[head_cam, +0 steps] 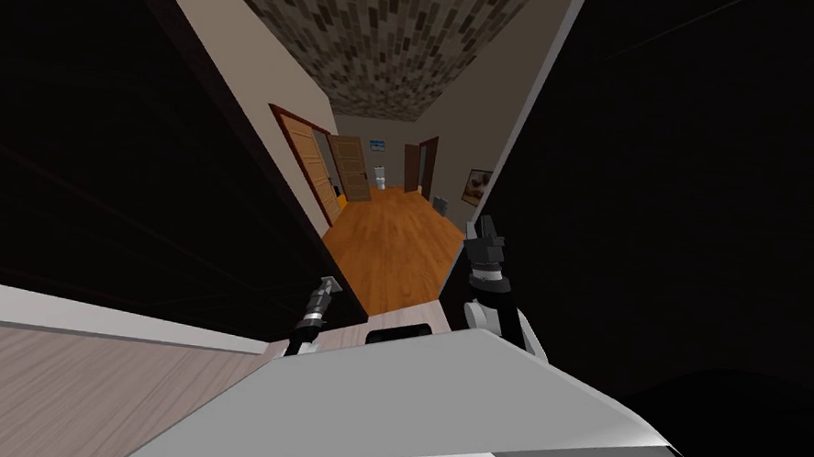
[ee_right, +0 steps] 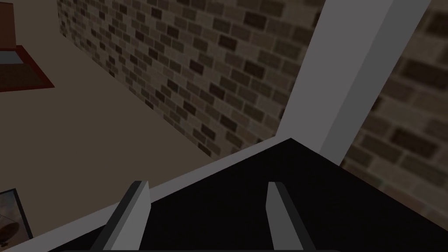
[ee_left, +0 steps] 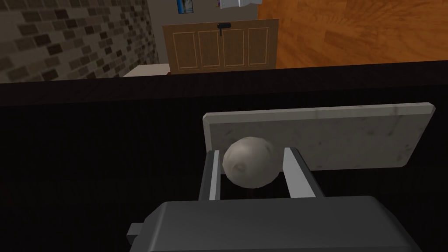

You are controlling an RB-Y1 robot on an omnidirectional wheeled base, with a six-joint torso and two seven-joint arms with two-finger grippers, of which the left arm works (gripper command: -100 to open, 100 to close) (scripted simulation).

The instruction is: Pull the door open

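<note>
My left claw is clenched on the door's round, pale grey knob, with one finger pressed to each side of the ball. The knob stands out from a pale, speckled rectangular plate, which is fixed flat on the very dark door. In the head view this claw sits low at the door's free edge, and the door runs away from me as a broad dark plane on my left.

Past that edge lies a hallway with an orange wooden floor, and farther down it stand light brown panelled doors. One of them is also visible beyond the dark door's edge, beside a ceiling of grey-brown brick.

My right claw hangs raised near a pale grey door frame. It is released, its two fingers spread wide over a dark surface, with nothing between them.
</note>
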